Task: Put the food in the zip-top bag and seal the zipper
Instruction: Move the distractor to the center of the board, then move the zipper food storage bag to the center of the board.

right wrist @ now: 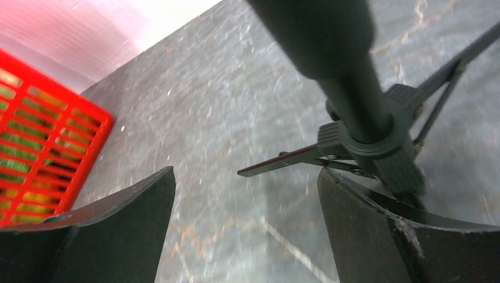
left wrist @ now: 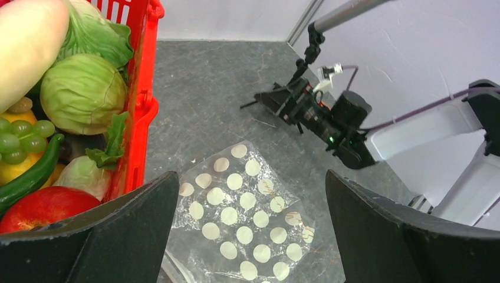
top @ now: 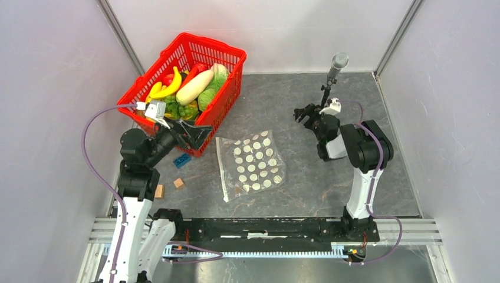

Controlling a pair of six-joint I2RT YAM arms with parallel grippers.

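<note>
Jaws wide apart on both arms, nothing held. Left gripper [left wrist: 252,200] sits at the basket [left wrist: 144,88] edge: food [left wrist: 82,94] piled inside to its left, bag [left wrist: 242,218] flat on the table [left wrist: 224,88] below and ahead of it. Right gripper [right wrist: 247,212] faces a tripod stand [right wrist: 359,118]; bag well off to its left.

Robotics lab booth: white panel walls [top: 47,88], aluminium rail [top: 413,226], grey tabletop [top: 312,177].

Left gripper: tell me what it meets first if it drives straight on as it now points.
Probably the right arm, across the table from the open left gripper; depth is uncertain.
</note>
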